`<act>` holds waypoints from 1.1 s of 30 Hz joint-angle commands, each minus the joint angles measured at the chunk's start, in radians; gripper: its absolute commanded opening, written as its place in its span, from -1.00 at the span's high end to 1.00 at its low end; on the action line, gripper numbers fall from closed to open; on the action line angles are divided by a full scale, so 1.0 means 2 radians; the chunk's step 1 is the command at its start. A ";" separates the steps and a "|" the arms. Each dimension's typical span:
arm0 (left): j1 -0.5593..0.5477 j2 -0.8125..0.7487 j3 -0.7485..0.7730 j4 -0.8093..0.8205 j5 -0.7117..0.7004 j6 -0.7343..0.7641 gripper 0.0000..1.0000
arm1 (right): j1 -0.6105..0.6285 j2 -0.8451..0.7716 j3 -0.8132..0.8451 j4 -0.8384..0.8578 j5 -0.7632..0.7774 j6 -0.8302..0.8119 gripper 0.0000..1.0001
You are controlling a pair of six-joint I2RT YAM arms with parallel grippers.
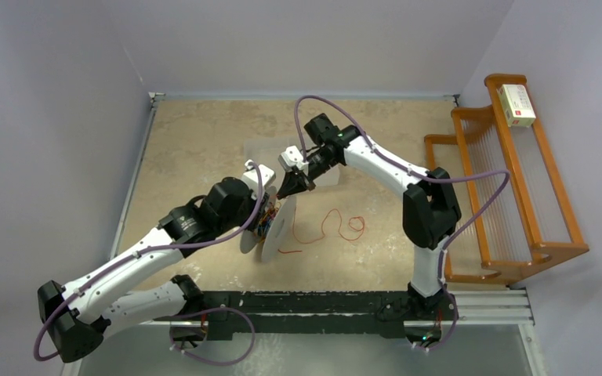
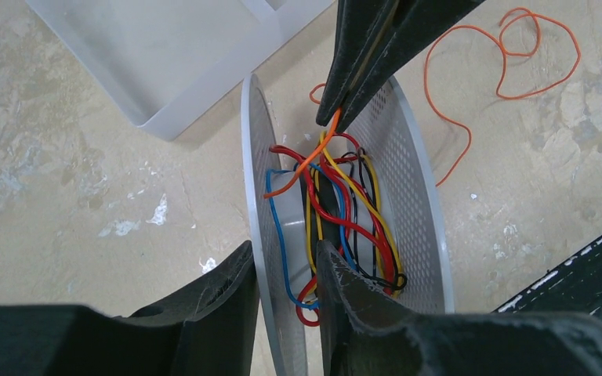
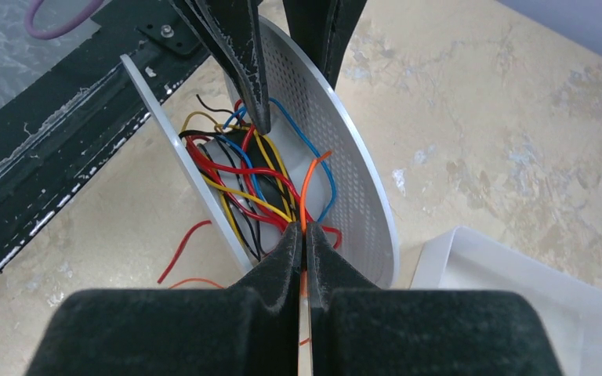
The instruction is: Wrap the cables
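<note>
Black right pincer [image 3: 303, 239] is pinched fully closed on the thin orange cable [image 3: 303, 188], which runs from its tips into the grey perforated double-disc spool [image 3: 345, 157]. The cable's slack lies looped on the beige table [image 1: 204, 149] just beyond. Opposite, the left pincer [image 2: 286, 254], partly parted, straddles one spool disc's rim.

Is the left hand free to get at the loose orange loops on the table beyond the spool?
Probably not: the left hand straddles one disc of the spool, and the spool stands between it and the loops. The right hand pinches the orange cable.
</note>
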 commanded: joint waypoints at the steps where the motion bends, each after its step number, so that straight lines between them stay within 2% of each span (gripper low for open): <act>1: -0.003 -0.012 -0.009 0.044 0.001 -0.003 0.37 | -0.002 0.010 0.038 -0.062 -0.051 -0.062 1.00; 16: 0.002 -0.017 -0.018 0.062 0.019 -0.002 0.37 | -0.001 0.080 0.117 -0.176 -0.094 -0.170 1.00; 26: 0.012 -0.007 -0.018 0.069 0.038 0.000 0.41 | 0.006 0.095 0.129 -0.179 -0.105 -0.170 1.00; 33: 0.017 -0.007 -0.018 0.074 0.048 0.001 0.55 | 0.008 0.100 0.134 -0.177 -0.105 -0.162 1.00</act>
